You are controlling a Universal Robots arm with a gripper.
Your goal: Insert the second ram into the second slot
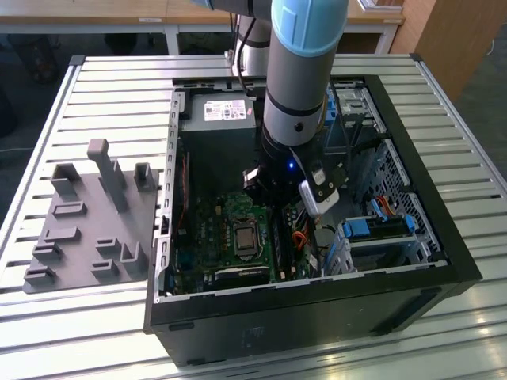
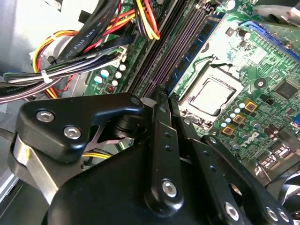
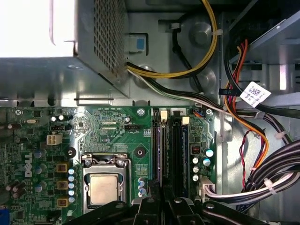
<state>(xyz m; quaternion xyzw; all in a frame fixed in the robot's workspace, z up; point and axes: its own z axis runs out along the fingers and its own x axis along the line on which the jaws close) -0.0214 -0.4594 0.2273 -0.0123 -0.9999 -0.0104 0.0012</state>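
The second ram (image 2: 191,49) is a thin blue stick with dark chips. It stands on edge along the memory slots (image 2: 161,58), on the side next to the processor socket (image 2: 211,96). Its near end runs in between my black fingers, and my gripper (image 2: 165,96) is shut on it. In the first wrist view the stick's edge (image 3: 159,150) lines up with my gripper (image 3: 162,200), beside the darker slots (image 3: 176,154). I cannot tell how deep it sits in its slot. In the exterior view my gripper (image 1: 273,198) reaches down inside the open computer case (image 1: 444,253).
The power supply (image 1: 218,115) sits at the far end of the slots. Cable bundles (image 2: 79,51) run close beside my fingers, away from the socket. Drive bays with light-blue clips (image 1: 380,229) fill the exterior view's right. A grey fixture (image 1: 91,222) lies on the table at its left.
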